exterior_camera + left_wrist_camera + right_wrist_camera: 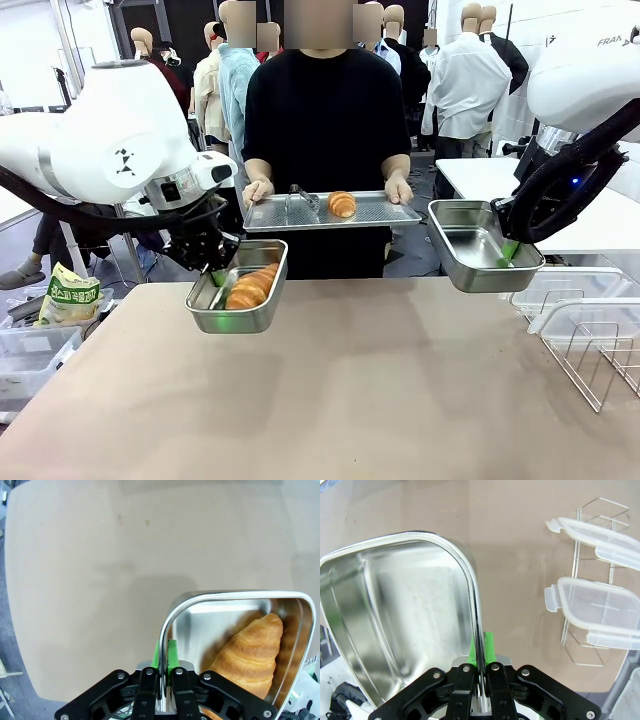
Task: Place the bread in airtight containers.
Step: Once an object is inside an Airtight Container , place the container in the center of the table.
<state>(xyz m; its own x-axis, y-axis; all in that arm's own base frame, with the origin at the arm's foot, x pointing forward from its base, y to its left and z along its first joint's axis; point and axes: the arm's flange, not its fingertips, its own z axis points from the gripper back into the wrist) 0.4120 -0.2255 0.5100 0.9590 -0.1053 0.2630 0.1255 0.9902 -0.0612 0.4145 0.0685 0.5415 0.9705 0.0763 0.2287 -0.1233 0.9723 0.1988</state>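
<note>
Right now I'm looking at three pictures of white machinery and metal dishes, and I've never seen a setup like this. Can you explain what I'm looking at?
These are two white robot arms working at a brown table, with a person standing across from them. The wide picture comes from a fixed camera between the arms. The other two come from cameras on the arms' wrists, looking along each gripper's black fingers with green pads.

The left gripper is pinched shut on the rim of a steel tub that holds bread. The right gripper is pinched shut on the rim of a second tub, which is empty. Both tubs are lifted off the table.

The person holds a flat tray with one more roll and tongs. Clear lids rest on a wire rack at the table's right.
</note>
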